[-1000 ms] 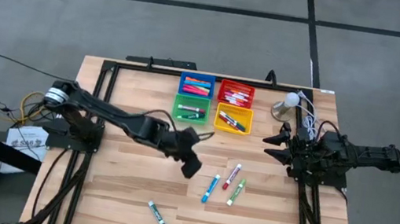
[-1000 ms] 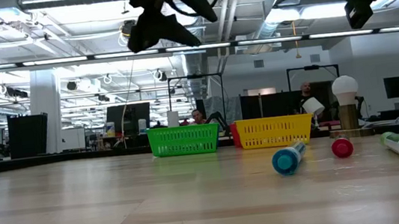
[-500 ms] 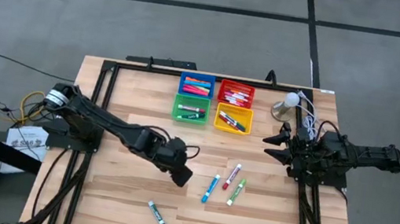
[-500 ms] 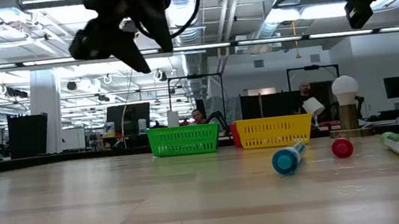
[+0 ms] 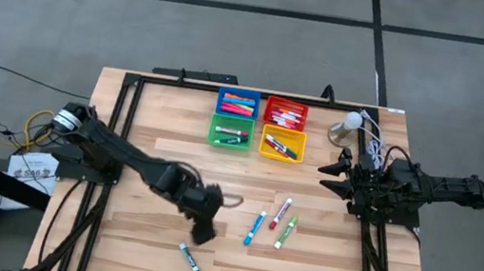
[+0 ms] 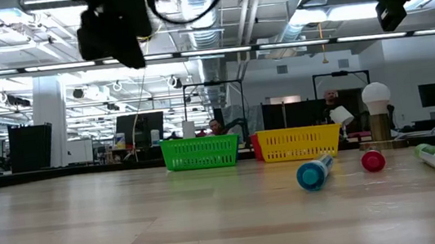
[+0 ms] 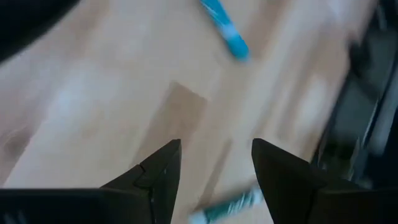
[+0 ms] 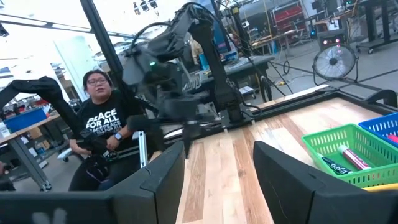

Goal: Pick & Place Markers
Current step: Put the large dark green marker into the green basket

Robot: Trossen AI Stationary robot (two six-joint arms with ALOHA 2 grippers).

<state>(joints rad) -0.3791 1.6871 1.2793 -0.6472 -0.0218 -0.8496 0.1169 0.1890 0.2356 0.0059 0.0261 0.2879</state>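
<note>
Likely light, stiff and prone to rolling, the green marker (image 5: 191,261) lies alone near the table's (image 5: 138,255) front edge, best pinched mid-barrel. Left gripper (image 5: 203,231), fingers apart and empty, hovers just beside it with open wood all round; right gripper (image 5: 329,176), also apart, waits at the right side

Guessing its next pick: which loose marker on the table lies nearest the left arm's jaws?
The green-capped marker lying alone near the table's front edge, just below the left gripper; the other three loose markers lie grouped farther right.
</note>
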